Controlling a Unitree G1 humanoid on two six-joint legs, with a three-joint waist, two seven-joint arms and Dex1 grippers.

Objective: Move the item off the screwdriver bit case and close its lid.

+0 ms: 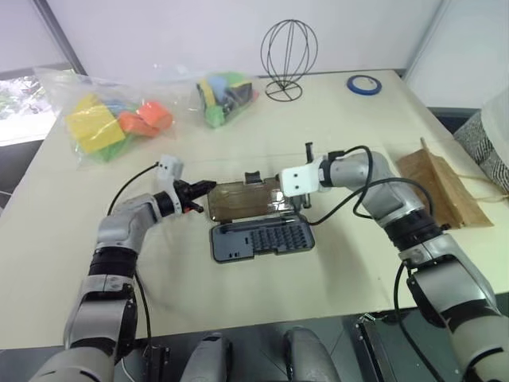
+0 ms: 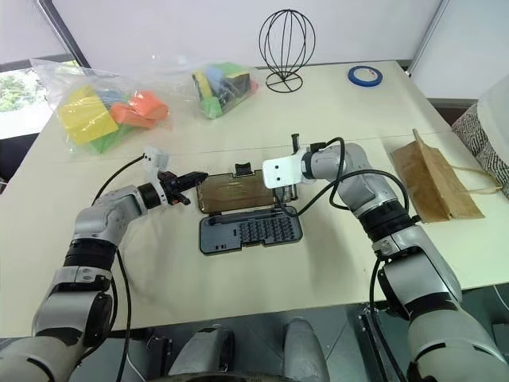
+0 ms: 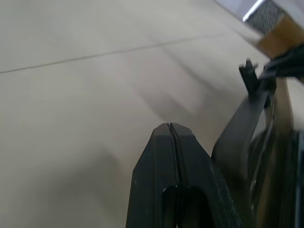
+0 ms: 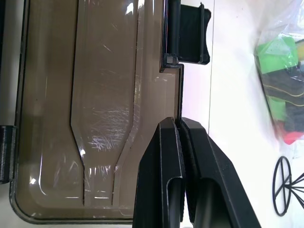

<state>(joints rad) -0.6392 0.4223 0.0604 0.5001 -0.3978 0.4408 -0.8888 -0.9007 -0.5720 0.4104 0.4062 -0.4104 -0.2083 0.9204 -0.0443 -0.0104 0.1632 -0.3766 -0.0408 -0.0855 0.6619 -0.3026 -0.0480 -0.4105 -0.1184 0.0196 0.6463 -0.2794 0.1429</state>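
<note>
The screwdriver bit case (image 2: 250, 231) is seen at the middle of the head views, lying open on the pale table (image 2: 238, 127), with its rows of small bits turned upward. The lid (image 2: 235, 191) is tipped up off the table just above the tray in the picture, and its small black latch (image 2: 241, 169) stands at its upper edge. The brown paper bag (image 2: 433, 183) is placed at the right side of the frame, well apart from the case, flat on the table with its loop handles reaching toward the right edge. The right gripper (image 4: 180, 124) is held at the right end of the lid; in the right wrist view its two black fingers are pressed together with their tips at the rim of the lid, near the latch, and whether the rim is pinched between them cannot be told. The left gripper (image 2: 187, 180) is seen just beside the left end of the lid, and its fingers are closed together on nothing. In the upper left of the frame two clear bags of coloured blocks (image 2: 107, 111) are lying, a wire globe stand (image 2: 286, 48) is standing at the top centre, and a roll of blue tape (image 2: 364, 76) is found to its right.
</note>
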